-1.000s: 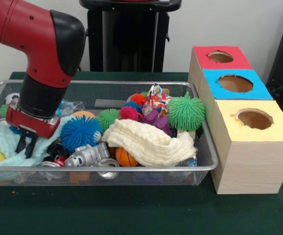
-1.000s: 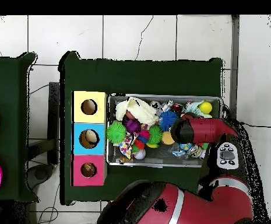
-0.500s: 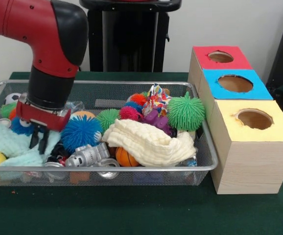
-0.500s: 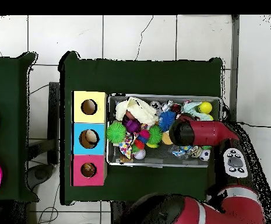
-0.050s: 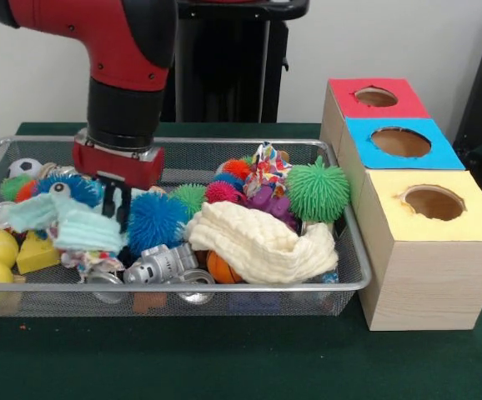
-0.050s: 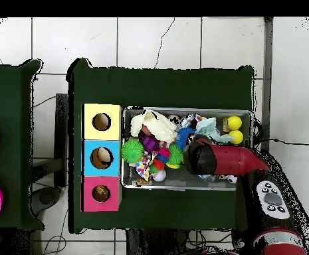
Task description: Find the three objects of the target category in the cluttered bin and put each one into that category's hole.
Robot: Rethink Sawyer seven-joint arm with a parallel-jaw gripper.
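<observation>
My end effector [image 5: 116, 200] hangs left of centre over the wire bin [image 5: 224, 287], clenched on the pale mint cloth [image 5: 70, 223], lifting it to uncover toys beneath; the holed boxes [image 5: 401, 142] stand at right.

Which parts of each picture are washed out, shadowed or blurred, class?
Front view: even light, the arm sharp, soft shadow under the cream cloth. Overhead view: pale floor tiles washed out, small toys in the bin hard to tell apart.
</observation>
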